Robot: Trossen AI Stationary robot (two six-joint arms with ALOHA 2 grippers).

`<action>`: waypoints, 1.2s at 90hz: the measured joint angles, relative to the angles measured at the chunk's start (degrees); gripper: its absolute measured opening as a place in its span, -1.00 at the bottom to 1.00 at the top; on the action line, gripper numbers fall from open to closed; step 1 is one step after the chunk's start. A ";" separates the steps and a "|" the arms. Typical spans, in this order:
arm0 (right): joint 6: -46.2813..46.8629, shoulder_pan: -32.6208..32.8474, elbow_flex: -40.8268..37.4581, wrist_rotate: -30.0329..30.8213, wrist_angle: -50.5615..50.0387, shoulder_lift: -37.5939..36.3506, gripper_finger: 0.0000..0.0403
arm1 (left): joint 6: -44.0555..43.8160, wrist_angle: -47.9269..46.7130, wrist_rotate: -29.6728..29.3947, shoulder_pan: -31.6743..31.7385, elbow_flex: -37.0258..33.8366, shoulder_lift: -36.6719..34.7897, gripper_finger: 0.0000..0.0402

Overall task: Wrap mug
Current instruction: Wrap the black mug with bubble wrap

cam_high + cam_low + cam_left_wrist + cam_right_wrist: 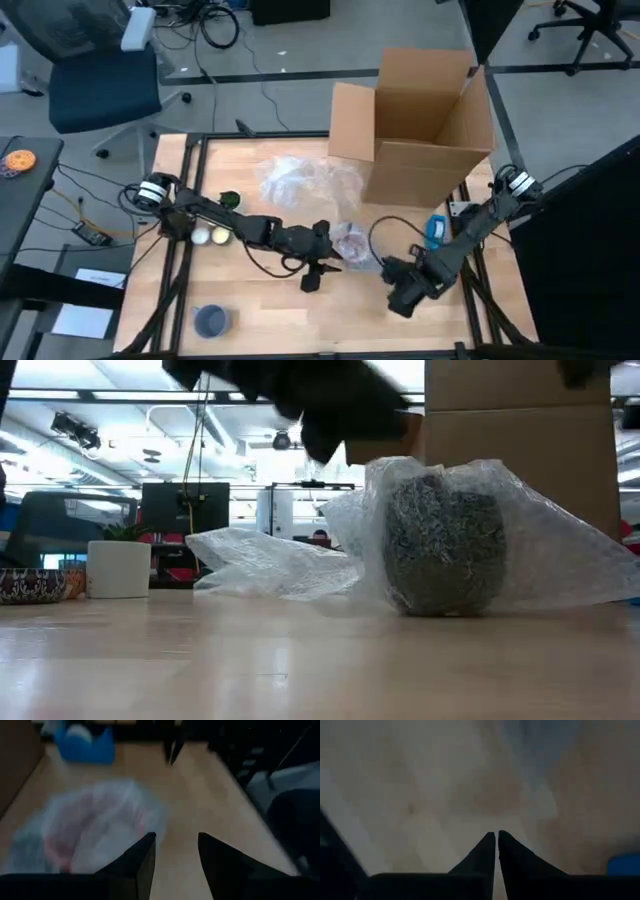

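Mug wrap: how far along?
Done: the dark speckled mug stands upright with clear bubble wrap draped over it. In hand: nothing; the left gripper is open beside the bundle, the right gripper shut over bare table. Left: the wrap's loose tails need tucking; a spare sheet lies unused.

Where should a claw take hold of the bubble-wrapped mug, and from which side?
Probably the mug's upright body, from above. It stands upright with loose wrap spread around its base, so a side approach would catch film. The left claw, open, is nearest.

One wrapped mug (443, 542), one cardboard box (425, 125), two bubble-wrap sheets (300, 180), one tape dispenser (436, 230), one unwrapped mug.
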 joint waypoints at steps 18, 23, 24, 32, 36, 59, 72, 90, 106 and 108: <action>1.44 0.42 -8.27 2.47 8.02 -0.02 -1.00 | 2.68 -6.32 1.07 0.00 4.67 0.00 -0.35; 0.49 -0.14 -9.40 3.37 10.20 -0.02 -1.00 | 2.77 -8.78 1.07 0.00 5.76 -0.02 -0.35; 0.24 -0.23 -9.53 3.63 10.39 -0.02 -1.00 | 2.80 -9.22 1.07 0.00 5.96 -0.02 -0.35; -2.55 -1.44 -9.75 5.99 11.18 -0.02 -1.00 | 4.48 -13.50 1.05 0.00 7.72 -0.02 -0.35; -4.39 -2.11 -9.16 6.84 11.68 -0.02 -1.00 | 5.58 -16.26 1.03 0.00 8.65 -0.01 -0.35; -19.69 -6.65 -0.49 11.44 12.74 -0.02 -1.00 | 8.32 -21.31 1.00 0.11 10.93 -0.04 -0.35; -24.91 -8.49 3.06 13.23 11.88 -0.04 -1.00 | 9.57 -21.11 0.98 0.11 10.93 -0.04 -0.35; -17.32 -7.89 2.93 6.27 7.41 -0.11 -1.00 | 10.13 -21.07 0.94 0.11 10.93 -0.04 -0.35; -6.61 -3.73 -2.93 4.91 8.31 -0.13 -1.00 | 9.66 -20.96 0.76 0.11 10.93 -0.04 -0.35; -5.67 -3.28 -3.89 4.88 8.50 -0.11 -1.00 | 9.42 -20.95 0.56 0.11 10.93 -0.02 -0.35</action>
